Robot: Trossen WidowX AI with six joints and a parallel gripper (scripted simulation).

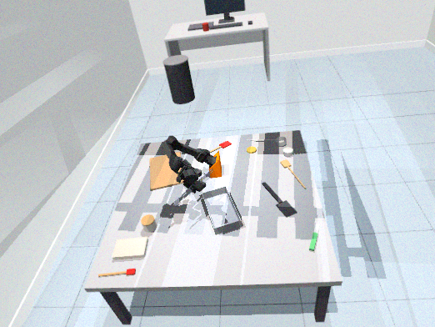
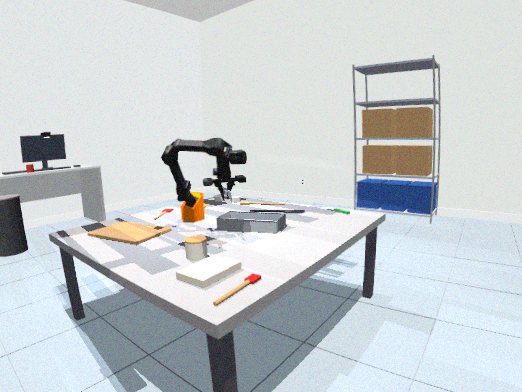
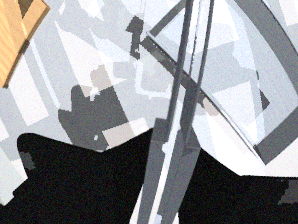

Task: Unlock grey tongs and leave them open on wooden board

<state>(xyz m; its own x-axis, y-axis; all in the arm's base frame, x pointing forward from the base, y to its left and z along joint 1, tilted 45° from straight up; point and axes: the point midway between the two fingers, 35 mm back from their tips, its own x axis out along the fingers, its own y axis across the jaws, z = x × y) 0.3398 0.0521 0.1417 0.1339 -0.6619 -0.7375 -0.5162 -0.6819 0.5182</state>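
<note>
The grey tongs (image 1: 182, 197) (image 3: 164, 175) are in my gripper (image 1: 195, 189) (image 2: 226, 194) (image 3: 165, 136), which is shut on them. They hang in the air above the table, beside the tin. In the wrist view their two arms run long and close together, with a narrow gap. Their tip direction and the lock cannot be made out. The grey roasting tin (image 1: 229, 228) (image 2: 250, 223) (image 3: 282, 136) stands on the table with nothing across it. The wooden board (image 1: 160, 175) (image 2: 127, 233) (image 3: 22, 42) lies flat on the other side of the gripper from the tin.
An orange holder (image 1: 215, 170) (image 2: 192, 212) stands near the arm's base. A wooden-lidded jar (image 1: 148, 225) (image 2: 196, 249) and a pale block (image 1: 130, 248) (image 2: 209, 270) stand nearer the front. A black spatula (image 1: 286, 208) lies beyond the tin.
</note>
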